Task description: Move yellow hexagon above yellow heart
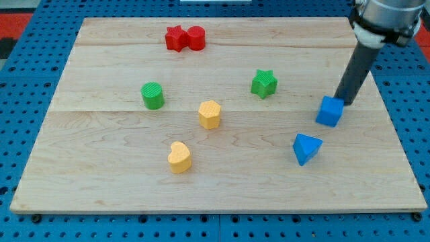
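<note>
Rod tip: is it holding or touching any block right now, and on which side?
Nothing is held. My tip sits just behind the blue cube, at its upper right edge; contact cannot be told. The yellow hexagon is untouched.

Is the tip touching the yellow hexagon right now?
No. My tip is at the view's right, just behind the blue cube, far from the yellow hexagon, which sits up and right of the yellow heart.
</note>
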You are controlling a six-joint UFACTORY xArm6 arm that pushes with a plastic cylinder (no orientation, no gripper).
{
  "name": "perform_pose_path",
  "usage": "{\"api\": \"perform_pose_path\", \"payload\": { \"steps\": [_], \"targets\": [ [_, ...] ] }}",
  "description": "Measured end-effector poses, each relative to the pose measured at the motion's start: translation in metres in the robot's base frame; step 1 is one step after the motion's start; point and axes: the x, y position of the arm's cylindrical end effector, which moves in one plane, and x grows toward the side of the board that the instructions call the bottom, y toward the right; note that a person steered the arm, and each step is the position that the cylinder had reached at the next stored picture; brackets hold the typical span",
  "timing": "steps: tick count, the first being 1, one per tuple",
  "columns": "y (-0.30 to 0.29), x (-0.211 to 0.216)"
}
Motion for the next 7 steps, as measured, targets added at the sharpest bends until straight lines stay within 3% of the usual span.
{"api": "perform_pose_path", "payload": {
  "steps": [1,4,6,7],
  "targets": [
    [-0.028,0.025],
    [-0.068,-0.005],
    [-0.228,0.011],
    [-0.249,-0.012]
  ]
}}
